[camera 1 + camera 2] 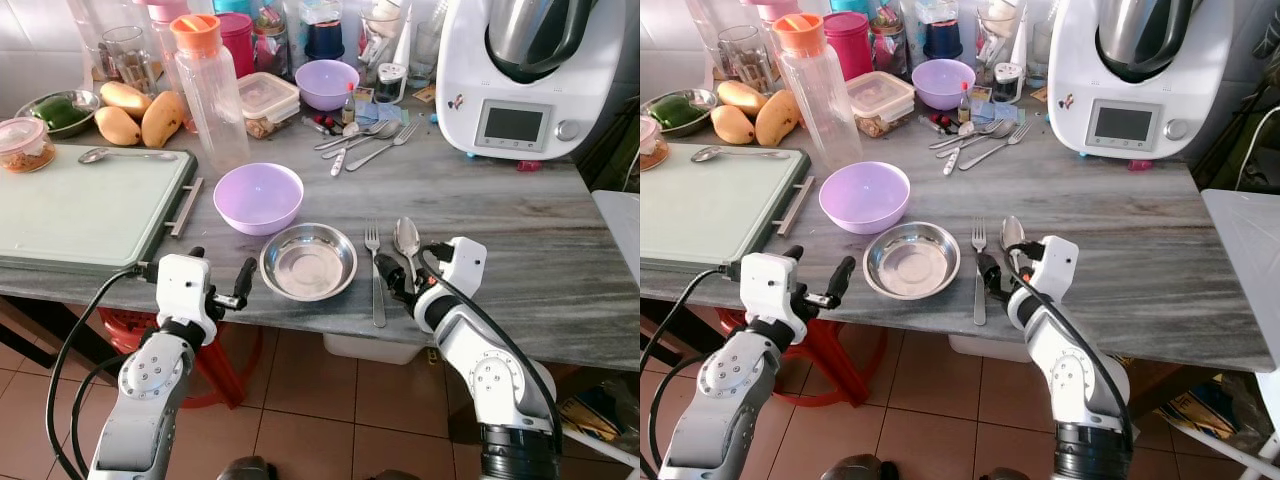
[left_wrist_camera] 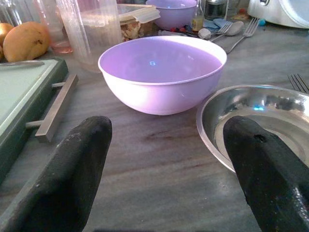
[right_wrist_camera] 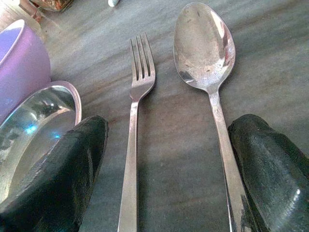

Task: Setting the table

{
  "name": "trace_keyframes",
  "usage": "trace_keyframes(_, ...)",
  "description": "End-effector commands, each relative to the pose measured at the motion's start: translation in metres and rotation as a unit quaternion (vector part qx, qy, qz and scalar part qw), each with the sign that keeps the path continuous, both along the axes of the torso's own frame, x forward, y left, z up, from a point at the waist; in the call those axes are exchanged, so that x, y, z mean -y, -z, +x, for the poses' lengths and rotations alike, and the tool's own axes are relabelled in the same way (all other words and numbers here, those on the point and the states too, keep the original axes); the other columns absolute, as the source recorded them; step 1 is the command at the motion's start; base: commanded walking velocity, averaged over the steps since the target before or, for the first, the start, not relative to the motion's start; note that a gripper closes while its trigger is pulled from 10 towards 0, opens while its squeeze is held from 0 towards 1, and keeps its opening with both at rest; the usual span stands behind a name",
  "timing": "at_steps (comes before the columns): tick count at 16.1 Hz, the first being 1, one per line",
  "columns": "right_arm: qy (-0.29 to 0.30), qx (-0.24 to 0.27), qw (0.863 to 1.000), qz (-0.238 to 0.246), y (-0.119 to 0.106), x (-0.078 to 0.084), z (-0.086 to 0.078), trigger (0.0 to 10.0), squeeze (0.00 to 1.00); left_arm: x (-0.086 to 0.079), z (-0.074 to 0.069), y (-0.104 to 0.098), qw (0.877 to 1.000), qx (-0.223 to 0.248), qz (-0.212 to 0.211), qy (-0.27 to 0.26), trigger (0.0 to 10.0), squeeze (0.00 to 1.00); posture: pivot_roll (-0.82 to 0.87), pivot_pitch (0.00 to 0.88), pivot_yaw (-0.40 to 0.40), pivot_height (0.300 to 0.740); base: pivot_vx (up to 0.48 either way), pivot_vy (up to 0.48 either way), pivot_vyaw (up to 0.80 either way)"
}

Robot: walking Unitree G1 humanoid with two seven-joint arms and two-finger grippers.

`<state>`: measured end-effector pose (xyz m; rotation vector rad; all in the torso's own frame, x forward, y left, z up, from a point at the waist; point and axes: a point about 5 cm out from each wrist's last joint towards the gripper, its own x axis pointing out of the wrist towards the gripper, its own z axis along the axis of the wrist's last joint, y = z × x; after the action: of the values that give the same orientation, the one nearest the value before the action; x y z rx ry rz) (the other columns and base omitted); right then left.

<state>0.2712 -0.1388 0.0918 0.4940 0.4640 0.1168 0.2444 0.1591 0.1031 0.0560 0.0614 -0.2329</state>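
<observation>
A grey marble-patterned counter [image 1: 520,230] is shown with a place setting laid near its front edge. A steel bowl [image 1: 308,261] is set at the centre, with a lilac bowl [image 1: 258,197] just behind it to the left. A fork [image 1: 375,270] and a spoon [image 1: 407,245] are laid side by side, parallel, just to the right of the steel bowl, tines and spoon bowl pointed away from the robot. The right gripper [image 1: 398,283] is held low over the handles of the two utensils, its fingers [image 3: 63,179] spread apart and nothing grasped; in the right wrist view the fork and spoon are seen lying between the two black fingers, the spoon handle close beside one of them. The left gripper [image 1: 222,286] is positioned at the counter edge, left of the steel bowl, likewise released and empty, with the lilac bowl seen ahead between its fingers [image 2: 67,179]. A cutting board [image 1: 80,205], a plastic bottle [image 1: 210,90], mangoes [image 1: 140,115], further cutlery [image 1: 365,140] and a kitchen appliance [image 1: 525,75] are placed farther back.
</observation>
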Motion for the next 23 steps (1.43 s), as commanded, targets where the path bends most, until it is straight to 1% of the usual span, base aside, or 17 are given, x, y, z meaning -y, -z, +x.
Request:
trace_keyframes(1, -0.003, -0.088, 0.996, -0.001, 0.030, -0.001, -0.016, 10.0, 1.00, 0.001, 0.002, 0.000, 1.000, 0.000, 0.000, 0.005, 10.0, 0.00, 0.01, 0.022, 0.041, 0.740, 0.000, 0.000, 0.00)
trace_keyframes(7, -0.006, -0.080, 0.997, 0.009, 0.027, -0.004, -0.013, 10.0, 1.00, 0.002, 0.004, 0.000, 1.000, 0.001, 0.000, 0.007, 10.0, 0.00, 0.01, 0.020, 0.043, 0.740, 0.000, 0.000, 0.00)
trace_keyframes(16, -0.017, -0.067, 0.997, 0.025, 0.025, -0.008, -0.013, 10.0, 1.00, 0.003, 0.004, 0.000, 1.000, 0.000, 0.000, 0.008, 10.0, 0.00, 0.01, 0.023, 0.044, 0.740, 0.000, 0.000, 0.00)
trace_keyframes(21, -0.019, -0.050, 0.998, 0.040, 0.020, -0.010, -0.011, 10.0, 1.00, 0.003, 0.004, 0.000, 1.000, 0.000, 0.000, 0.008, 10.0, 0.00, 0.01, 0.022, 0.046, 0.740, 0.000, 0.000, 0.00)
trace_keyframes(23, -0.021, -0.050, 0.998, 0.038, 0.021, -0.010, -0.011, 10.0, 1.00, 0.004, 0.004, 0.000, 1.000, 0.000, 0.000, 0.009, 10.0, 0.00, 0.01, 0.023, 0.044, 0.740, 0.000, 0.000, 0.00)
